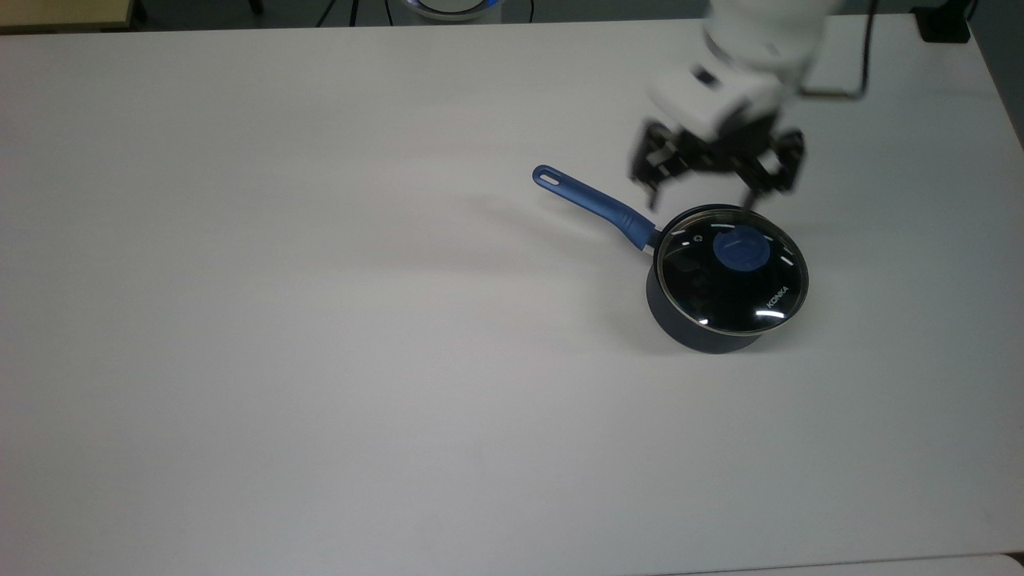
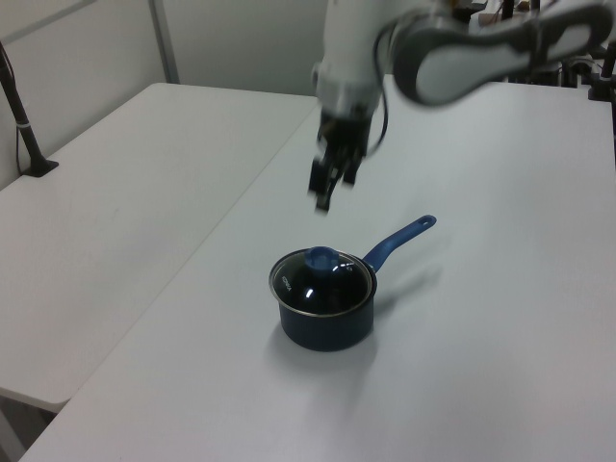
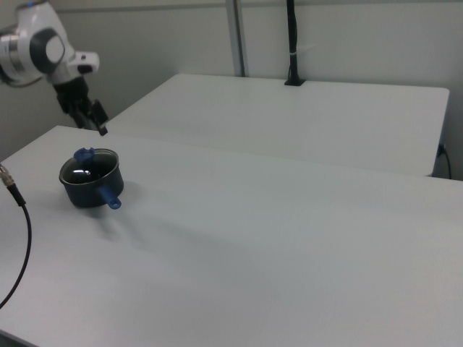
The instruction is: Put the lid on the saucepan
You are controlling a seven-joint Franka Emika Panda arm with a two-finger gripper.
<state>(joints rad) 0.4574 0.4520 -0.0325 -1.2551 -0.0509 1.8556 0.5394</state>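
The dark blue saucepan (image 1: 696,332) stands on the white table, its long blue handle (image 1: 592,200) pointing to the top view's upper left. The glass lid (image 1: 732,284) with its blue knob (image 1: 742,250) lies flat on the pan's rim, covering it. My gripper (image 1: 704,190) hangs open above and just behind the lid, holding nothing and touching nothing. In the left view the gripper (image 2: 327,191) is well above the lid (image 2: 320,279) and saucepan (image 2: 327,325). In the right view the gripper (image 3: 97,121) is above and behind the covered saucepan (image 3: 90,189).
The white table (image 1: 320,320) stretches wide to the top view's left of the pan. A second white table (image 2: 106,192) adjoins it, with a black post (image 2: 19,115) on it. A black cable (image 3: 18,238) crosses the right view's lower left corner.
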